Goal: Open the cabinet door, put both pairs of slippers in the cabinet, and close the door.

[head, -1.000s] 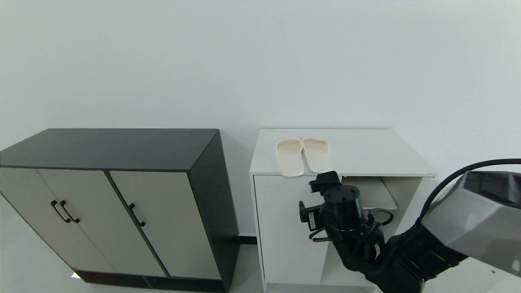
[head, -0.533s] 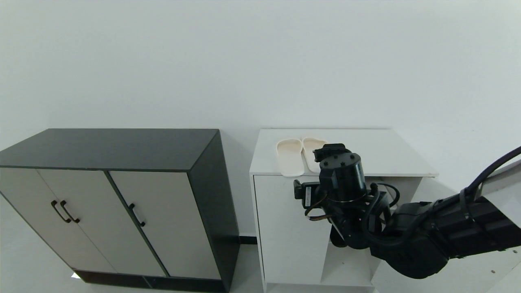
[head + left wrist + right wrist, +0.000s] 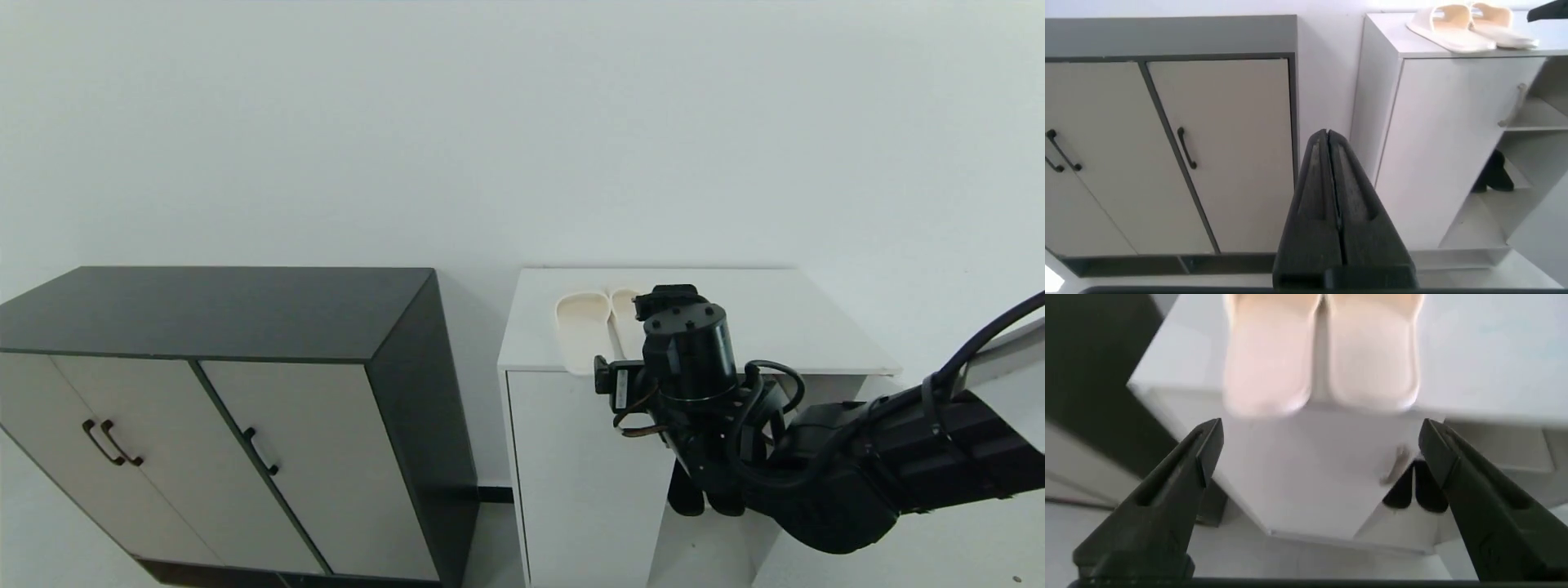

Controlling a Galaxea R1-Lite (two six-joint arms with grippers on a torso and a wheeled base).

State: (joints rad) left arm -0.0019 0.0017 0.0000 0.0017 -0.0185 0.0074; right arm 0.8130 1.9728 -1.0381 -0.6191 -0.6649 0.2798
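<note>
Right gripper [image 3: 1320, 431]: spread wide and empty, at the front edge of the white cabinet's top, near the top of the door.
Cream slippers [image 3: 1323, 351]: side by side on the white cabinet [image 3: 571, 457] top, heels at its front edge, just beyond the right gripper and centred between its fingers; not touched.
Left gripper [image 3: 1328, 140]: fingers pressed together with nothing between them, held low and well back, facing the gap between the two cabinets.
Black slippers [image 3: 1497, 174]: standing on the floor of the white cabinet's exposed right side, below the shelf [image 3: 1543, 122].
Door handle [image 3: 1513, 104]: on the edge of the white panel beside that exposed side.
Dark cabinet [image 3: 229, 310]: to the left of the white one, doors closed.
Done, by the look of it: compartment opened, one pair inside.
Left to do: grasp the cream pair, carry it down into the compartment, then close the door.
Step in hand: most likely lining up on the cream pair.
</note>
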